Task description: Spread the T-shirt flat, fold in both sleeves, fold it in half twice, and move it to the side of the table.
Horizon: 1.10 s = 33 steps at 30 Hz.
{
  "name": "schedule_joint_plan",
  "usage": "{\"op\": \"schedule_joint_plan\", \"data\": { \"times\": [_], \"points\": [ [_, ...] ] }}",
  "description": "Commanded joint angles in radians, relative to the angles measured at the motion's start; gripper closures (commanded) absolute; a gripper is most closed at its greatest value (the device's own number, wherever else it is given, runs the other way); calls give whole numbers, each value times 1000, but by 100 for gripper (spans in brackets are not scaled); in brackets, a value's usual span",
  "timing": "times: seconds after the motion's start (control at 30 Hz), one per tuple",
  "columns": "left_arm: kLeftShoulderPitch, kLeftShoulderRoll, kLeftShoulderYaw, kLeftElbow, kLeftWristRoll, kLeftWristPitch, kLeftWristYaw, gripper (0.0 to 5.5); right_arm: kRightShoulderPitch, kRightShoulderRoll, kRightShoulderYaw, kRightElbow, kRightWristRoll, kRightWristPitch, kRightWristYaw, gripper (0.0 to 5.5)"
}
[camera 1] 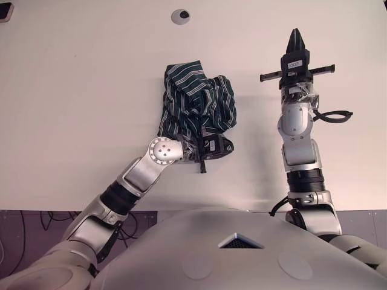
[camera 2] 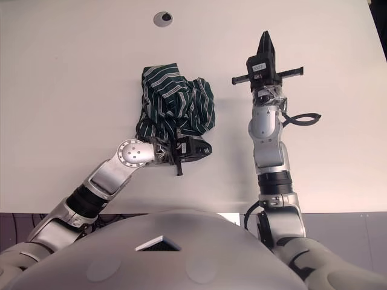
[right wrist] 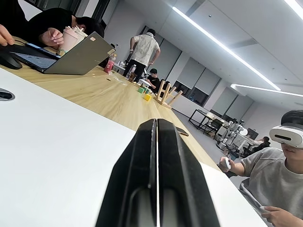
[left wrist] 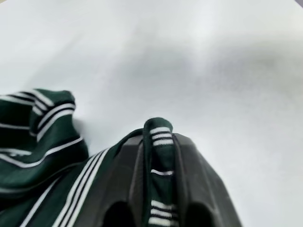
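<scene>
**One gripper bites the crumpled T-shirt, the other is closed on nothing**

One dark green T-shirt [camera 1: 196, 106] with thin white stripes lies in a bunched heap near the middle of the white table [camera 1: 91, 90]. It is not spread out. The cloth is piled in folds, with one flatter flap at the far side and a rounded lump toward the robot's right. No sleeve can be told apart in the heap.

The left gripper [camera 1: 225, 145] sits at the near edge of the heap, at its right-hand corner, with the arm coming in from the robot's left. Its jaws are clamped on a narrow fold of the striped cloth. In the left wrist view this fold stands up between the two black fingers [left wrist: 128, 165] and pokes out just past their tips. The rest of the shirt lies beside the gripper on the table.

The right gripper [camera 1: 295, 37] is well apart from the shirt, on the robot's right, with bare table between them. The arm stretches straight out and the tip points toward the far edge. Its jaws are pressed together with nothing between them, and the right wrist view shows the two fingers [right wrist: 139, 161] meeting along one thin seam. It is held up clear of the table.

A small round grey cable hole [camera 1: 180, 16] sits in the tabletop near the far edge, well beyond the shirt.
</scene>
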Motion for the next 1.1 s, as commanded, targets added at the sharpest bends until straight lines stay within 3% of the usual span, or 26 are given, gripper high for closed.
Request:
{"op": "schedule_joint_plan", "data": {
  "times": [0.03,0.27,0.5,0.83,1.1],
  "points": [
    [97,110,94,-34,-112,54,-103,518,-8,-7,-4,6,1,3,-4,550],
    [183,243,457,-243,-525,22,-322,546,-21,-12,-12,36,9,-9,-10,550],
    [184,278,732,-287,-803,79,-372,546,-28,-21,-24,65,13,-24,-14,550],
    [31,221,970,-187,-1107,171,-244,546,-53,-20,-27,121,11,-50,-27,550],
    [-64,195,1014,-120,-1130,209,-147,546,-68,-20,-27,150,13,-70,-32,550]
  ]
}}
